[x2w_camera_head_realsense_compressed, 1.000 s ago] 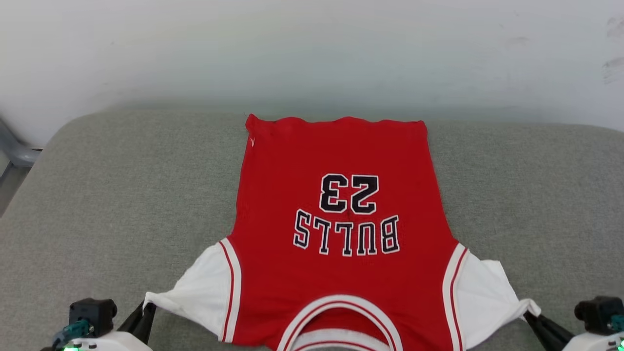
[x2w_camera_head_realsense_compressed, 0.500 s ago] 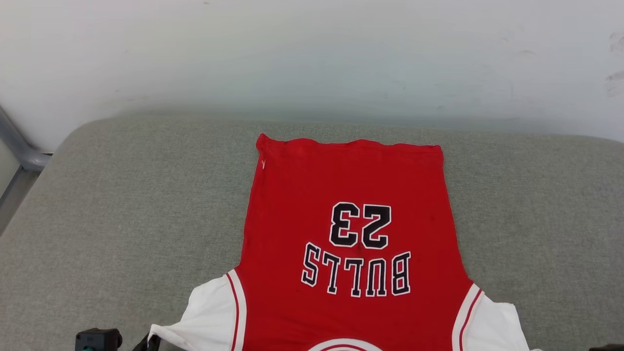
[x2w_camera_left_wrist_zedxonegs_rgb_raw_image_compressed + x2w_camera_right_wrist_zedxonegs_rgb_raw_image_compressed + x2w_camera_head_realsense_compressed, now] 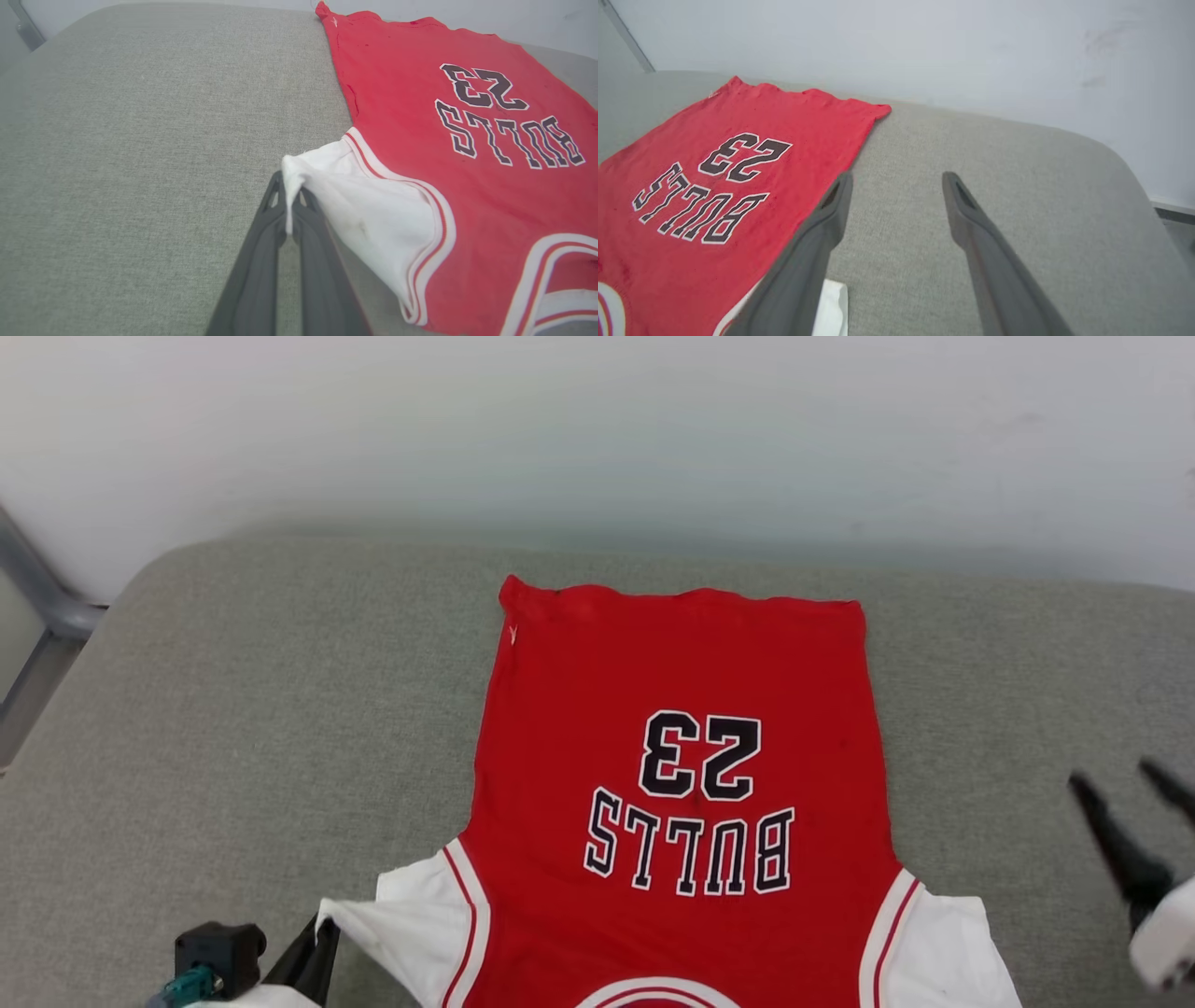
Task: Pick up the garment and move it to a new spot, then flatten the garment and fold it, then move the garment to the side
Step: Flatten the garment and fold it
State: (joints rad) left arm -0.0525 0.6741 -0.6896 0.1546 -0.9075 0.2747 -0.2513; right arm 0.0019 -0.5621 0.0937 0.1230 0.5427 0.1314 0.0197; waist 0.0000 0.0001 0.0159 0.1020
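The garment [image 3: 681,709] lies spread number-side up on the grey cushion [image 3: 233,709]. Our left gripper [image 3: 289,196] is clamped together on the tip of one white sleeve [image 3: 364,205], and the red body stretches away ahead of its fingertips and to one side. Our right gripper [image 3: 896,184] stands with its fingers wide apart and holds nothing (the other sleeve [image 3: 831,308] lies loose just beside one finger). We judge the relocating done and the flattening nearly so. The folding and the move to the side are left.
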